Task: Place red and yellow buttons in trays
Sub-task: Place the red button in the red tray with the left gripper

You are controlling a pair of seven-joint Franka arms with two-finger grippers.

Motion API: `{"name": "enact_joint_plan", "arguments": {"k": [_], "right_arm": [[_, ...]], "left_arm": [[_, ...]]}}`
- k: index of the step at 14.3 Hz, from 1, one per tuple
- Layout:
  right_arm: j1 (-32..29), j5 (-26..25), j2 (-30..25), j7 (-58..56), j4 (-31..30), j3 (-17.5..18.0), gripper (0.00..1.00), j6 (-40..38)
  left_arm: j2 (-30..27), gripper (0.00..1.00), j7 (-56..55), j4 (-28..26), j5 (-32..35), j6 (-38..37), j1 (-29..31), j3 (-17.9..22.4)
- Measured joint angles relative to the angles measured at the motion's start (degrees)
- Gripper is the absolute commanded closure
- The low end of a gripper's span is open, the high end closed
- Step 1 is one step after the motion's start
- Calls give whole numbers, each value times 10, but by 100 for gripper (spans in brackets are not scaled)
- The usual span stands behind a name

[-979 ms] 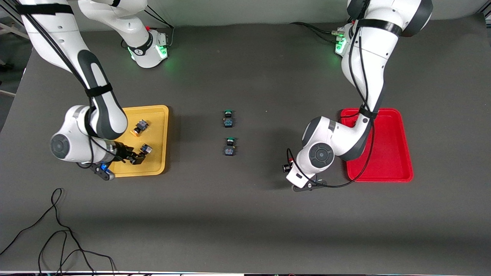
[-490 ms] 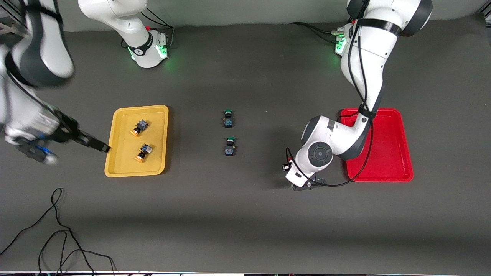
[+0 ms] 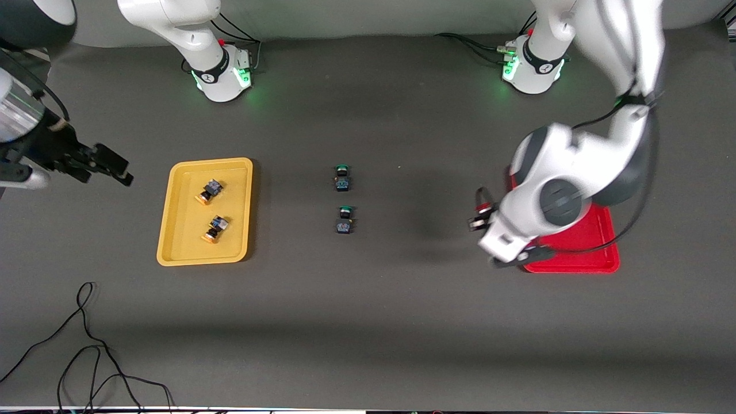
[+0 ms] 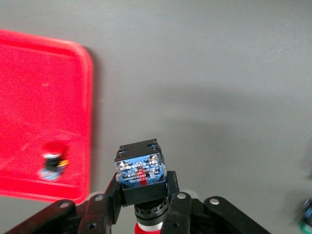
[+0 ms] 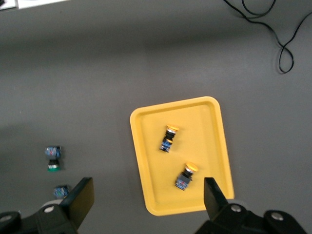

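- L gripper (image 4: 145, 214), over bare table just beside red tray (image 3: 598, 261) edge: fingers (image 4: 113, 202) pinching a red button (image 4: 141, 173), dark body outward from the tips, red cap tucked down betw the fingers. Not over the tray yet.
- Red tray: one red button (image 4: 52, 160) already lying inside, near the rim closest to the L fingers. In front view the L arm covers most of the tray, so can't see that btn there.
- 2 green-cap switches (image 3: 342, 177) (image 3: 344, 221) mid-table, betw the two trays, well apart from both grippers. Not task items, leave.
- Yellow tray (image 3: 167, 241): both yellow buttons (image 3: 208, 191) (image 3: 216, 227) lying inside on their sides, apart from each other, no touch w/ rim.
- R gripper (image 5: 146, 200) up off the table past yellow tray toward R arm's end, fingers spread wide, nothing betw them; tray + contents well clear of tips. R arm still drawing back.
- Progress est: 3 of 4 placed (2 yel, 1 red). Left: carry held red btn over red tray, lower, release. Then done.
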Motion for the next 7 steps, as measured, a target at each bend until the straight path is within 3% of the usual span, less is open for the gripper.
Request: {"name": "enact_joint_plan", "arguments": {"k": [3,7], "right_arm": [[-6,0,-23,-17,0,0,0,-33],[-5,0,-27,-20,-2,4,0,-43]], "left_arm": [[-81,100,110,-153,5,83,61,3],[-90,100,186,-287,69,246,122,5]]}}
